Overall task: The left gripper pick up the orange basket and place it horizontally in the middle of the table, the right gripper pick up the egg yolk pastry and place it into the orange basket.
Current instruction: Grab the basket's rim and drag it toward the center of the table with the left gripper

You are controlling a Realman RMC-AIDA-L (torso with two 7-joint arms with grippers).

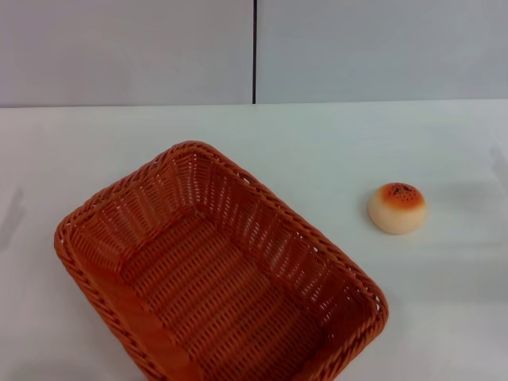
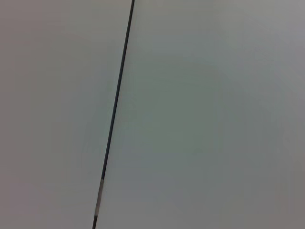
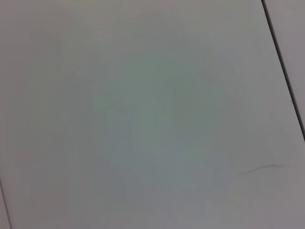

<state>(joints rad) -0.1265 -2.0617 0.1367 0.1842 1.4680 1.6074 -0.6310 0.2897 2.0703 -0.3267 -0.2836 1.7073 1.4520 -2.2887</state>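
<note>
The orange basket [image 1: 218, 274] lies on the white table [image 1: 333, 151] at the front left of the head view, turned at an angle, empty, its near corner cut off by the frame's lower edge. The egg yolk pastry [image 1: 397, 207] sits on the table to the basket's right, apart from it, glazed top up. Neither gripper shows in any view. Both wrist views hold only a plain grey panelled surface with a thin dark seam.
A grey wall with a vertical dark seam [image 1: 254, 51] runs behind the table's far edge. Faint shadows fall on the table at the far left and far right edges of the head view.
</note>
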